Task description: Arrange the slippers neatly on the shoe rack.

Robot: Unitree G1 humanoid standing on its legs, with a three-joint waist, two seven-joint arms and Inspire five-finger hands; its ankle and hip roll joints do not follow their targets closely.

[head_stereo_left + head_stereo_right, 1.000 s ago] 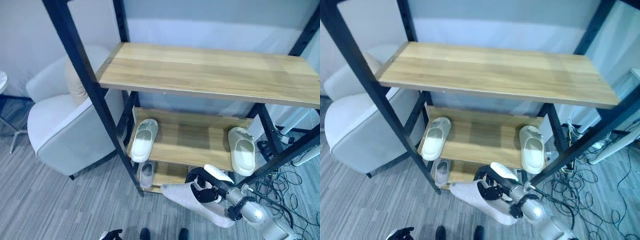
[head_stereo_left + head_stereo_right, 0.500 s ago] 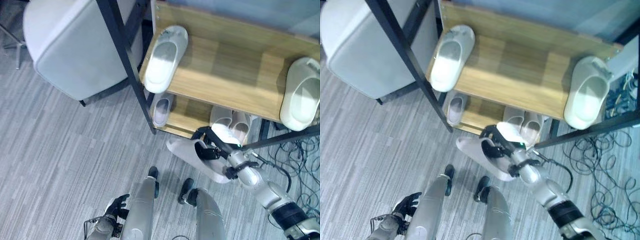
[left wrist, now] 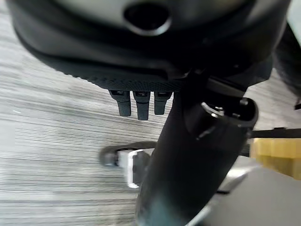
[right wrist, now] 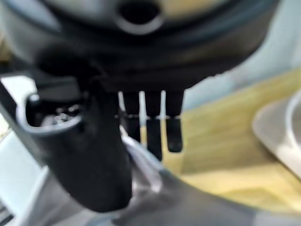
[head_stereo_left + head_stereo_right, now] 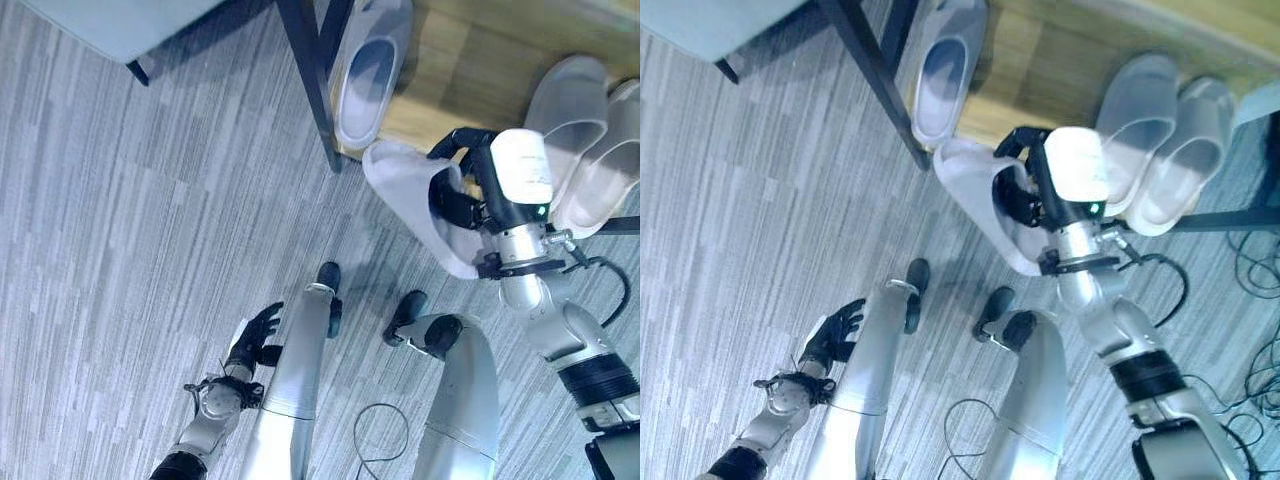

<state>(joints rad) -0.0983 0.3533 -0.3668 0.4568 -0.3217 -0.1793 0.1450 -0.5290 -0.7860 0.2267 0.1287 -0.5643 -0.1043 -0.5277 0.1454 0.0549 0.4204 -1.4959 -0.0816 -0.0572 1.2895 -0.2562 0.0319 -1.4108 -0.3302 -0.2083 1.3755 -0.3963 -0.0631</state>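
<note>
Right hand (image 5: 470,185) curled round the strap of a pale slipper (image 5: 410,195), holding it just above the grey floor (image 5: 120,250) at the front edge of the rack's bottom shelf (image 5: 470,70); one slipper (image 5: 372,70) and a pair (image 5: 590,130) lie on that shelf; left hand (image 5: 255,340) low by the floor, fingers loosely spread, holding nothing.

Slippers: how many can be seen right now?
4. One lies alone on the bottom shelf at its left end. Two sit as a pair at the right. The right robot hand grips the fourth at the rack's front. More may be out of frame.
</note>
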